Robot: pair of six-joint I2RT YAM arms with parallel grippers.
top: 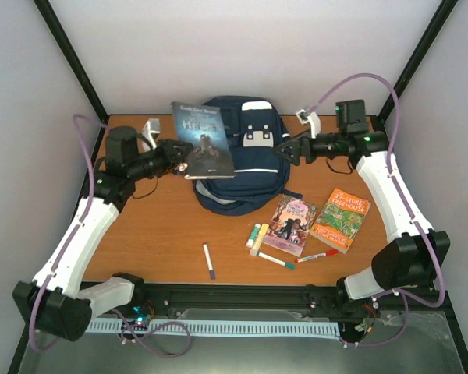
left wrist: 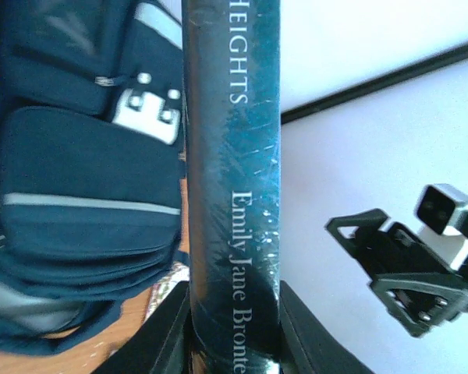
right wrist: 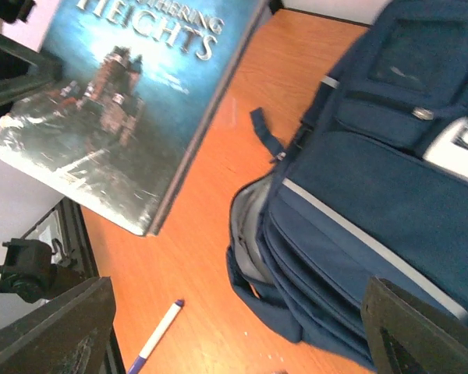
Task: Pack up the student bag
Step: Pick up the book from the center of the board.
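The student bag point(top: 246, 152) lies flat at the far middle of the table point(top: 156, 234), pockets up, its long axis running far to near. Its mouth point(right wrist: 249, 234) gapes at the near end, grey lining showing. My left gripper point(top: 178, 156) is pinched tight on the spine corner of a dark book point(top: 203, 140), holding it in the air at the bag's left edge. So the bag sits to that hand's right, and the mouth, I judge, is nearer to me and lower than the book. The left arm is the one to go in. My right gripper point(top: 285, 150) hangs at the bag's right side, jaws wide, nothing in them. There's bare wood in front of the mouth. The pen point(top: 209, 261), pink book point(top: 292, 224) and orange book point(top: 342, 220) lie well nearer, off that path.
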